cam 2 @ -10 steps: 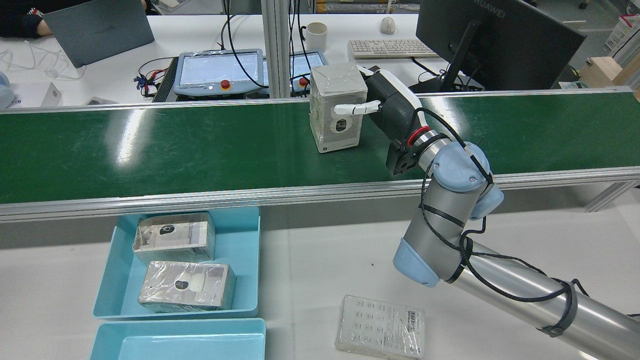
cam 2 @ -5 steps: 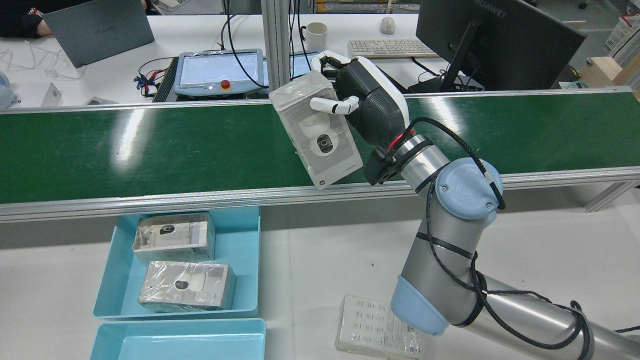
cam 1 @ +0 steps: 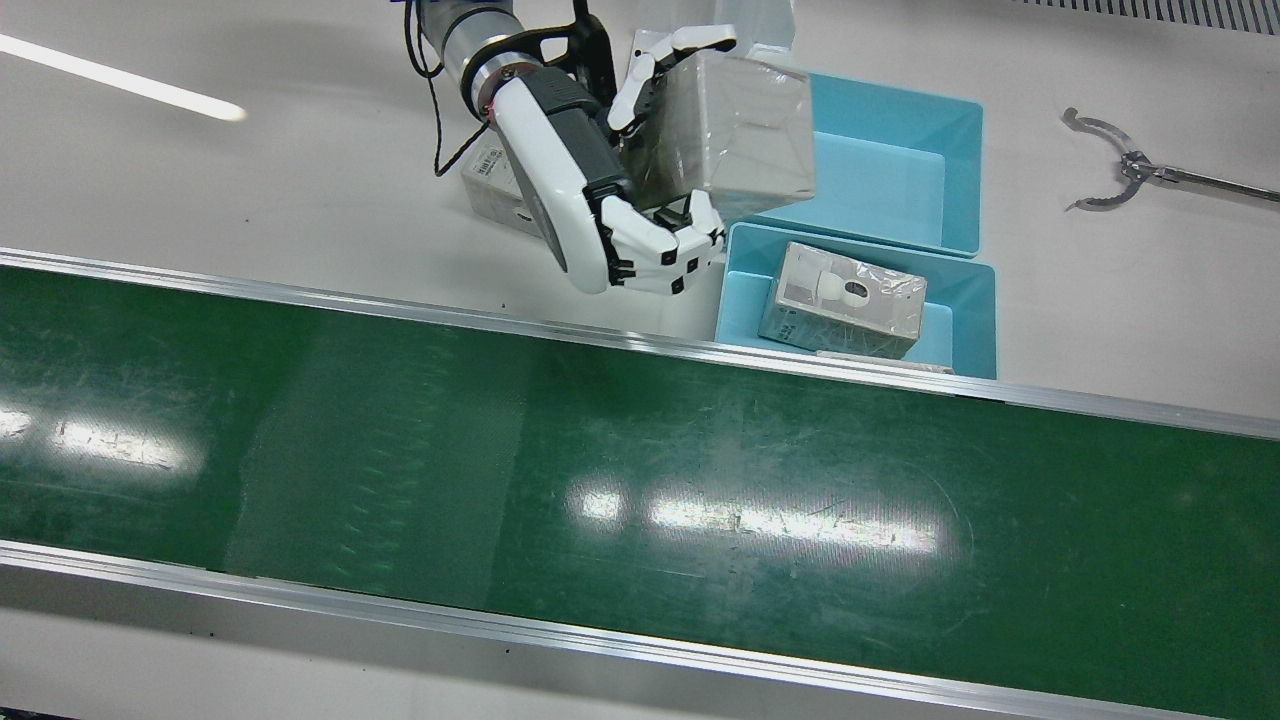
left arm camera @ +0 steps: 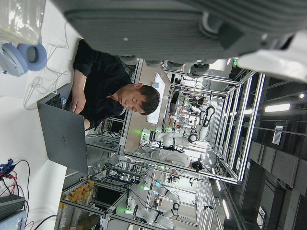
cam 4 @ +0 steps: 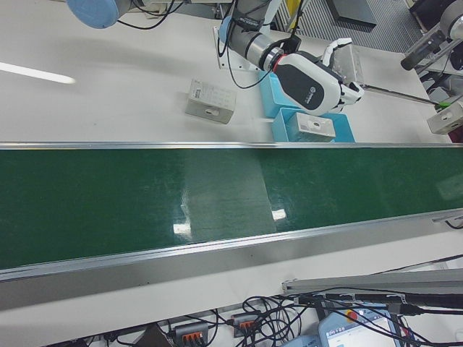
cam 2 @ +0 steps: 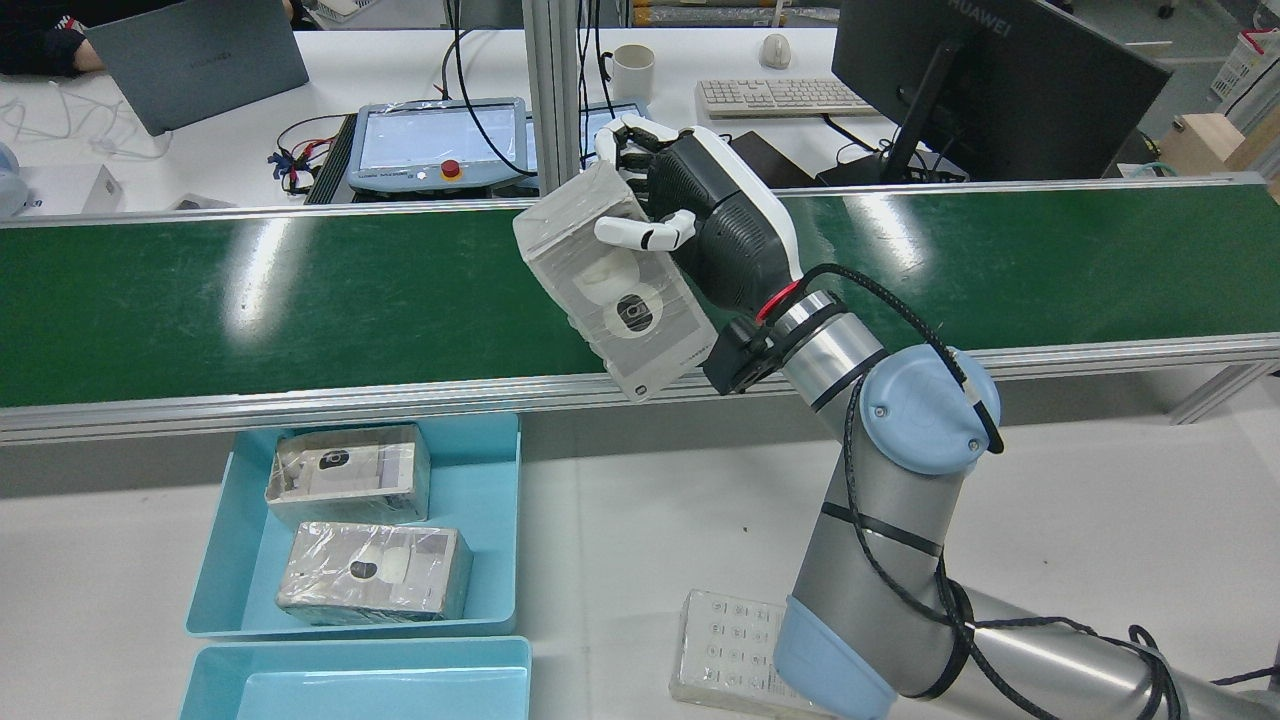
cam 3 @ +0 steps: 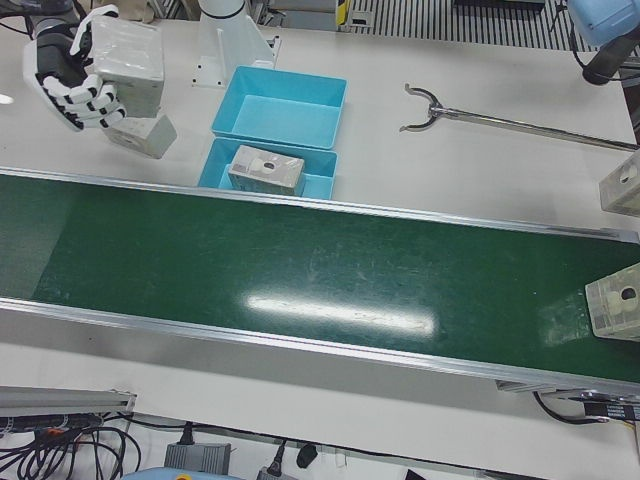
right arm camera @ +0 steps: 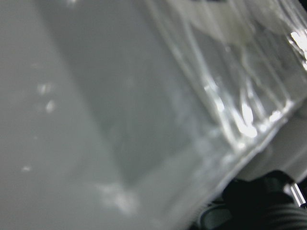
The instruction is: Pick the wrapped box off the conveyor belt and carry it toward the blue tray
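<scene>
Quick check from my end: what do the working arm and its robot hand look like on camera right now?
The right arm is a silver metal tube with pale blue joint caps, and a black cable strapped along it. A red ring sits at the wrist. The right robot hand has a white shell, a textured black palm side, and white segmented fingers with black joints.

Bright glare on belt (cam 1: pixel 760 520) (right-hand view blurred)

The right robot hand (cam 2: pixel 700 215) holds the box (cam 2: pixel 612 290) tilted in the air over the tabletop beside the belt. In the rear view a tray (cam 2: pixel 495 520) with two boxes (cam 2: pixel 348 475) in it lies on the tabletop (cam 2: pixel 640 520) below and left of the hand, a second tray (cam 2: pixel 360 680) nearer still. A thick box (cam 2: pixel 725 650) lies under its arm.
</scene>
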